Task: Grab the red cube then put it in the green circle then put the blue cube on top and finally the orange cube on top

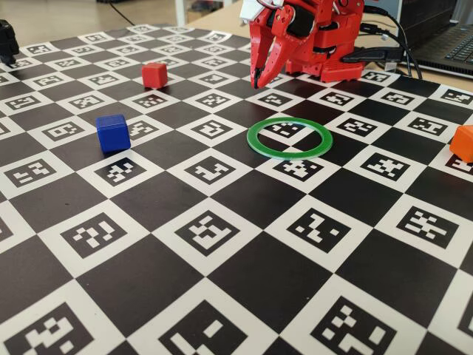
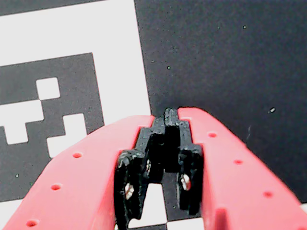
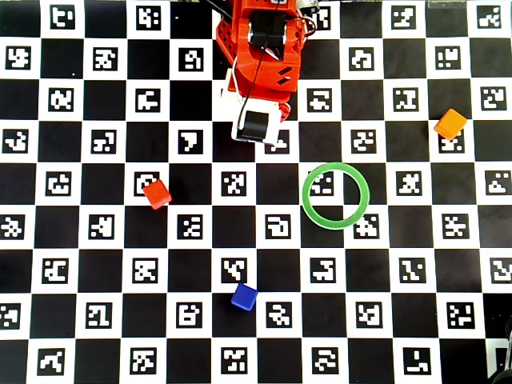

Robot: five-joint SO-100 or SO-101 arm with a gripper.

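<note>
Checkered marker board (image 1: 222, 310) under bright light. Small matte red cube (image 1: 154, 75) apart from thin green circle (image 1: 289, 137). Gripper (image 1: 258, 80) closed, empty.

Low fixed view facing arm (image 1: 310, 37), overhead straight down, wrist close above board (image 2: 216, 57)

My table (image 3: 80, 240) is a black-and-white checkerboard of printed markers. On it: the green circle (image 3: 336, 195) lying flat and empty, the red cube (image 3: 157, 194), the blue cube (image 3: 244, 297) and the orange cube (image 3: 450, 124), all well apart.
</note>
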